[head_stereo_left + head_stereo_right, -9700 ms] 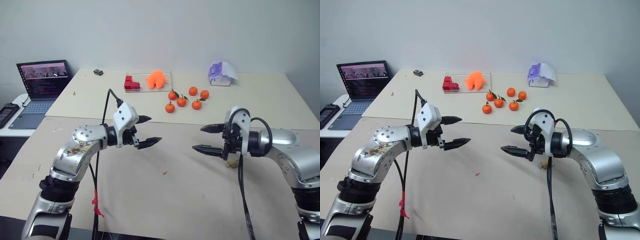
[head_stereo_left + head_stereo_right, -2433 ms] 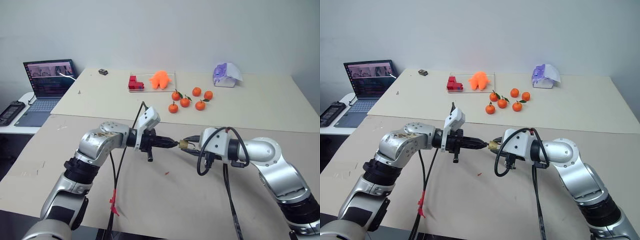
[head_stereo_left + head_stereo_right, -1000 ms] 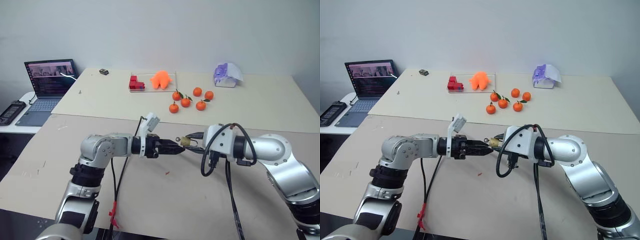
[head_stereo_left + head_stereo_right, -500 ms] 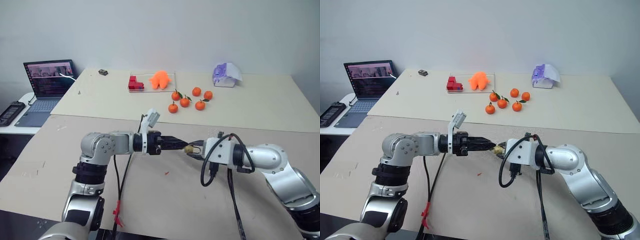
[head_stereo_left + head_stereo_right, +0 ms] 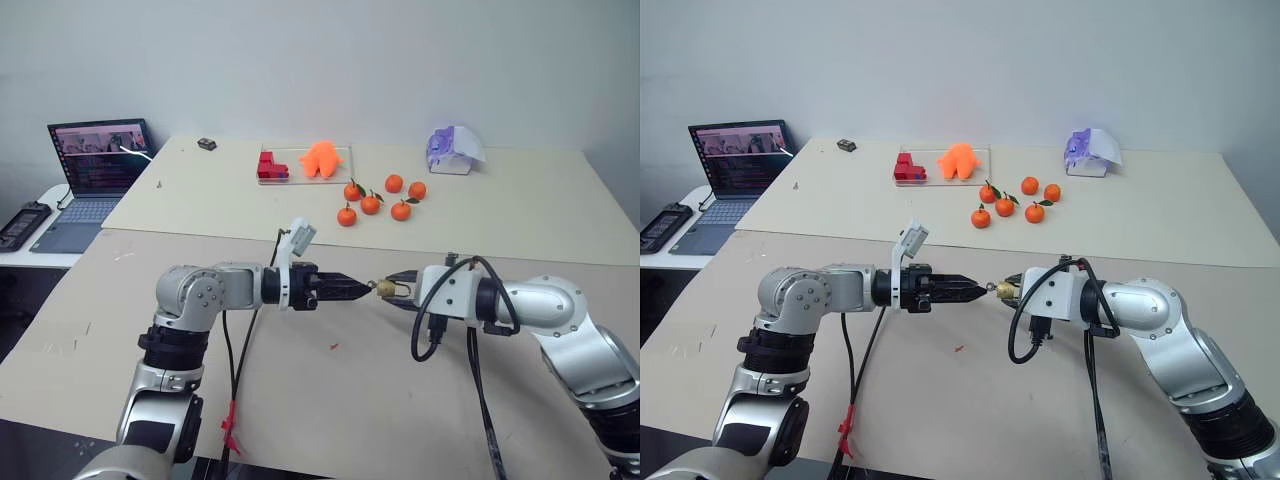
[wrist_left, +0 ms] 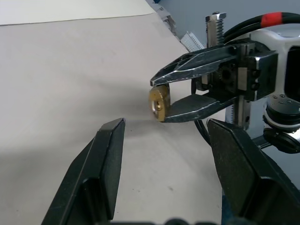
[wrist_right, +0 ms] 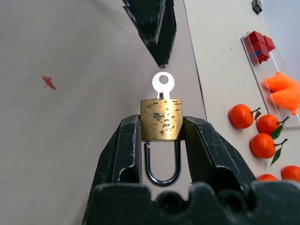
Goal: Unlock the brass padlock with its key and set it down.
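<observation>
While the right end effector (image 7: 161, 140) pinches the brass padlock (image 7: 161, 119), the spread left end effector (image 6: 164, 154) hovers over the tan table (image 5: 300, 400).

You won't find any readable text, label, brand or number here. The laptop (image 5: 92, 180) screen carries lines too small to make out, and the brass padlock (image 7: 161, 120) face bears only scratches.
</observation>
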Robot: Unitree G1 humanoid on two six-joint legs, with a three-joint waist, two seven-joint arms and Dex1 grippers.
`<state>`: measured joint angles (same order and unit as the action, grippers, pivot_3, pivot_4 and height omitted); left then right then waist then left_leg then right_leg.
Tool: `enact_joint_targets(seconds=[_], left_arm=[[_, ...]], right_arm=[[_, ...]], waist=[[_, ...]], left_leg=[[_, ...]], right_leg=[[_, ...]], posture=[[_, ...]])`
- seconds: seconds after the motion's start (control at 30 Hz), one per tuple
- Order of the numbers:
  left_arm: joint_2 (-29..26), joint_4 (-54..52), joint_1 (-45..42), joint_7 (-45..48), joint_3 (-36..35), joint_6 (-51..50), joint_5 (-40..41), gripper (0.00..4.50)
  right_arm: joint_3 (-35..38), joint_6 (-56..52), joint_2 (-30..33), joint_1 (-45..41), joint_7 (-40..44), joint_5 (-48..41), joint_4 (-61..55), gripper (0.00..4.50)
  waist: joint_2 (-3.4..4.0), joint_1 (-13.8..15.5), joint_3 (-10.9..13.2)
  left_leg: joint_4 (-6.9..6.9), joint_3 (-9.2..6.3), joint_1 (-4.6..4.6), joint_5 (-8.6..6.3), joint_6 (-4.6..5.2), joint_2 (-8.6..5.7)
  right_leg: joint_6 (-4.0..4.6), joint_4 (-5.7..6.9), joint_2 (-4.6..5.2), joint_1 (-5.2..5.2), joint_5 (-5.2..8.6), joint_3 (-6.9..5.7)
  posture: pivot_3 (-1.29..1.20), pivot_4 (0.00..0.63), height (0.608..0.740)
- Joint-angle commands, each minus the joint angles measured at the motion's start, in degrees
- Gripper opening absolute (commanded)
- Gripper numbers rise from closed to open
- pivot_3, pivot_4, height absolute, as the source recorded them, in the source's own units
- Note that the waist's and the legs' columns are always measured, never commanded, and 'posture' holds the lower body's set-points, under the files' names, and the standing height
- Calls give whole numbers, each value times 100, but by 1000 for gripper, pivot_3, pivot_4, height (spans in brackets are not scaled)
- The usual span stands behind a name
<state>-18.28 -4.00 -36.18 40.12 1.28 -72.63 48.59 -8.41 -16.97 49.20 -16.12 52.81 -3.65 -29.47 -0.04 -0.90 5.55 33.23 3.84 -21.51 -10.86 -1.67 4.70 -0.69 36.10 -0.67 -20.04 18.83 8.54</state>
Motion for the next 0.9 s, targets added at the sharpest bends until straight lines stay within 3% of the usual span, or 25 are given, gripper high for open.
enact_joint_targets(seconds=[0.03,0.9], left_arm=[[-15,-73,-105,54,-19,159,-12,2959],[47,-165,-24,-47,-9,131,33,2959]], right_arm=[[192,-331,-91,-175,-39,-251,-443,912],[-102,-744,-357,-316,-208,-167,-743,912]], waist=[[0,1,0],[0,2,0]], left_leg=[[0,0,0,0,0,0],[-3,-2,-1,0,0,0]], right_leg=[[0,0,0,0,0,0],[0,0,0,-1,0,-1]], posture=[[0,150,723],[0,150,723]])
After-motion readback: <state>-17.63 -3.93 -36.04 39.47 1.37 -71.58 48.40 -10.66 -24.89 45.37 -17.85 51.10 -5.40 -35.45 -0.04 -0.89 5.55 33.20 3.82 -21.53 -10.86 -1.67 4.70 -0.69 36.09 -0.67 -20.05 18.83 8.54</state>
